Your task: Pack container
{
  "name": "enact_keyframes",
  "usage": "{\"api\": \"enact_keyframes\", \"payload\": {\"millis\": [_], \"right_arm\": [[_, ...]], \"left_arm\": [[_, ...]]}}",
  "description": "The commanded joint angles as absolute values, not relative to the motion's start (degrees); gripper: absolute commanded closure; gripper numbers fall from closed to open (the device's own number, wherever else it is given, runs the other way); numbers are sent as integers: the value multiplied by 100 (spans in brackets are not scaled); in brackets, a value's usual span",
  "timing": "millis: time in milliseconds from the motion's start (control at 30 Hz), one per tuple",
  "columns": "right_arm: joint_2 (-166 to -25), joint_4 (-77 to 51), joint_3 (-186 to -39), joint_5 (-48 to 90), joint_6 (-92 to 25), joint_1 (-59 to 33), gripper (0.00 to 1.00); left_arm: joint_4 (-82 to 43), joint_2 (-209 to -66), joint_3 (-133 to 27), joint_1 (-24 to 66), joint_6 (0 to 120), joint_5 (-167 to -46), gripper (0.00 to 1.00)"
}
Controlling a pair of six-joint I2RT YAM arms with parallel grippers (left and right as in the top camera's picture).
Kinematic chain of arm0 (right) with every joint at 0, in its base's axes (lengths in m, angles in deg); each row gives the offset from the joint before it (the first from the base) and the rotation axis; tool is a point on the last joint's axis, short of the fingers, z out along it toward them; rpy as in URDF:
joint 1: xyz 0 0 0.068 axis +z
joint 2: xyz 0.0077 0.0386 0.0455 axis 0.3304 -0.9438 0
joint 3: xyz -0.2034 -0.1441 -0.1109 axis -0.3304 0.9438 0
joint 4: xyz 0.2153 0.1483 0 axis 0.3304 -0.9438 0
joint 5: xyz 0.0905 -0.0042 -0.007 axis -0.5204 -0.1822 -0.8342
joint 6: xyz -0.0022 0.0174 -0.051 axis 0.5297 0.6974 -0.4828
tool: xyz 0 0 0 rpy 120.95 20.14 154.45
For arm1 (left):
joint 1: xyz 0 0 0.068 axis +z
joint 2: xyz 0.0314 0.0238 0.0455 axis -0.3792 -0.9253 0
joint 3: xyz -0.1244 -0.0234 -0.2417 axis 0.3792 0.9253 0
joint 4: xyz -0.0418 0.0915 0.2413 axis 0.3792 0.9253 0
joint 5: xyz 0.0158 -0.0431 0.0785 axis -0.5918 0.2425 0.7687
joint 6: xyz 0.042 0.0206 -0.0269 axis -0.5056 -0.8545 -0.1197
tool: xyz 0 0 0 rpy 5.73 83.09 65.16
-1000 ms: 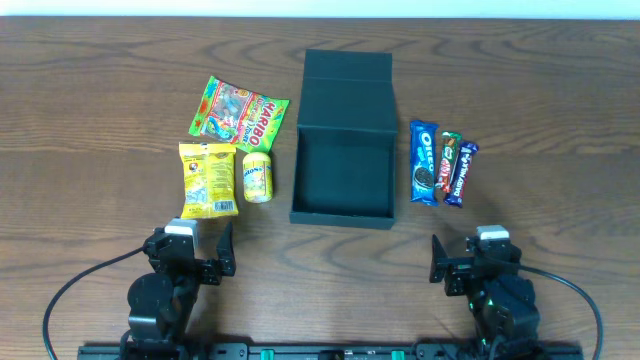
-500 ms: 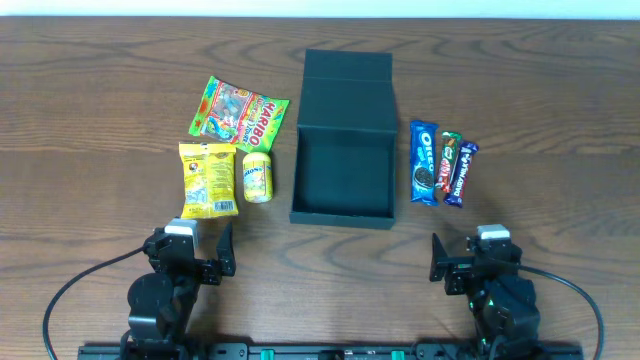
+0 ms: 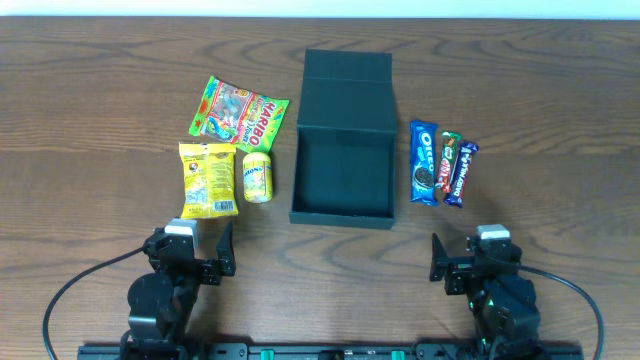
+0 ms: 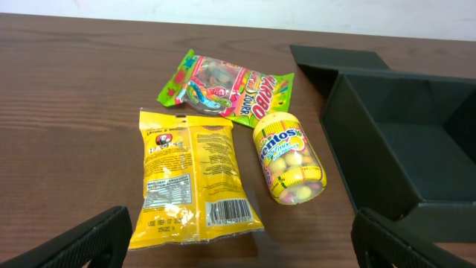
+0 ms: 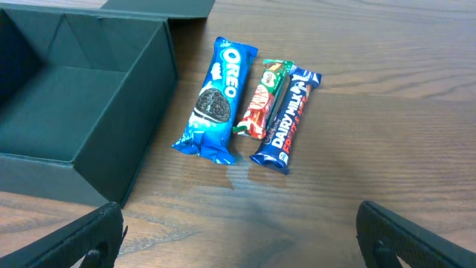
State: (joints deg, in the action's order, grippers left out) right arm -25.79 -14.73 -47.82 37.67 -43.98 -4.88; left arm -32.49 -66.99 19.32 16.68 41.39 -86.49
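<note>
dark teal, matte and square-walled, the container [image 3: 343, 170] sits ahead, between my left gripper [image 4: 245, 249] and right gripper [image 5: 242, 234], with its flap lid folded back. nothing has shifted since a second ago. both grippers gape wide. crinkly glossy packets [image 4: 195, 175] lie before the left one, three slim bars [image 5: 260, 100] before the right.

Bench [image 3: 90, 80]: dark brown wood with strong wavy grain running side to side, fills nearly whole overhead view. Pale strip [image 3: 320, 8] beyond far edge: plain, whitish; wall or floor, cannot tell. Light even and diffuse; shadows short, soft. Faint sheen on wood in right wrist view.
</note>
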Motion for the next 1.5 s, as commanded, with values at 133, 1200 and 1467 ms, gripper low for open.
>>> {"api": "enact_keyframes", "payload": {"millis": [133,1200,1467], "right_arm": [[-2522,-1449,-4750,3765,-4495,-540,1],[-2522,-1449,-4750,3765,-4495,-540,1],[-2522,-1449,-4750,3765,-4495,-540,1]], "left_arm": [[-3247,-6651,2064,1707,4077,-8629,4],[-4910,-9178,234,1703,4259,-9210,4],[-4593,-12765,-2111,1703,3524,-9250,5]]}}
